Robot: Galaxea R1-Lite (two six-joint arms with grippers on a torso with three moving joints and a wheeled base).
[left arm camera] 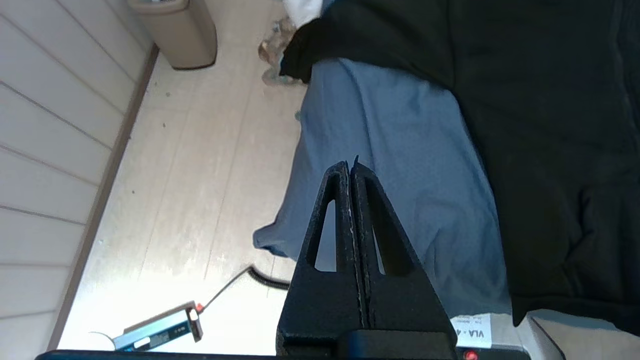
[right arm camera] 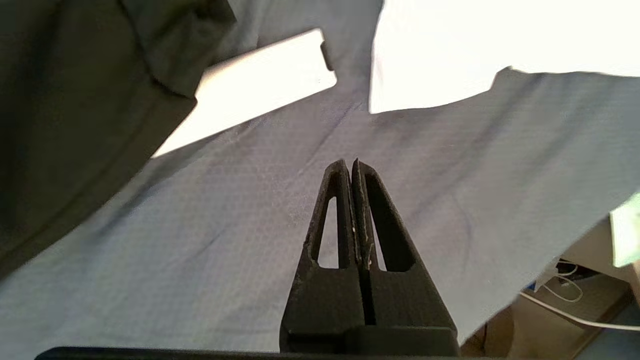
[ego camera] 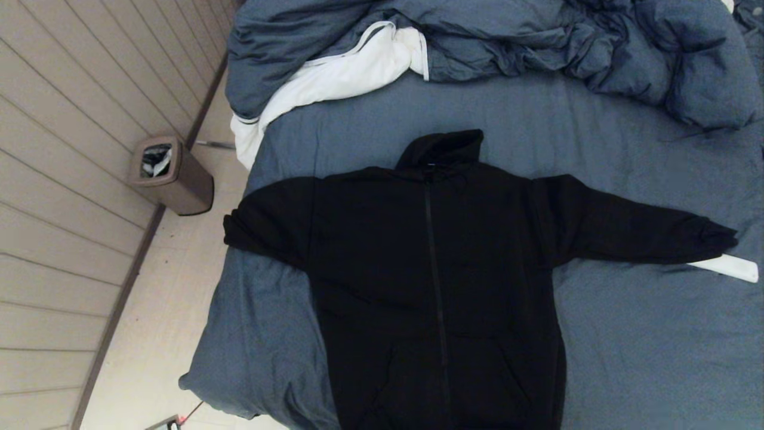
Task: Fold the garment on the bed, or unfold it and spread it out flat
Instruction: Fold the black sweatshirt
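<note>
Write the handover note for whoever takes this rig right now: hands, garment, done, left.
Left hand: shut, empty, above the bed's near left corner.
Right hand: shut, empty, above bare sheet near the right cuff.
Garment: black hoodie lying face up on the bed, zipped, both sleeves spread out, hood flat. A white flat object lies by the right cuff.
Done: hoodie is spread flat.
Left: all folding.

the garment (ego camera: 430, 280) covers the middle of the bed (ego camera: 644, 346), its one sleeve hanging over the bed's left edge, the other reaching toward the right edge, where a white flat object (ego camera: 731, 267) lies at the cuff. bare sheet lies open on both sides of the body and beyond the hood. the duvet (ego camera: 537, 42) heaps along the far edge. a bin (ego camera: 170, 174) stands by the wall beside the bed.
</note>
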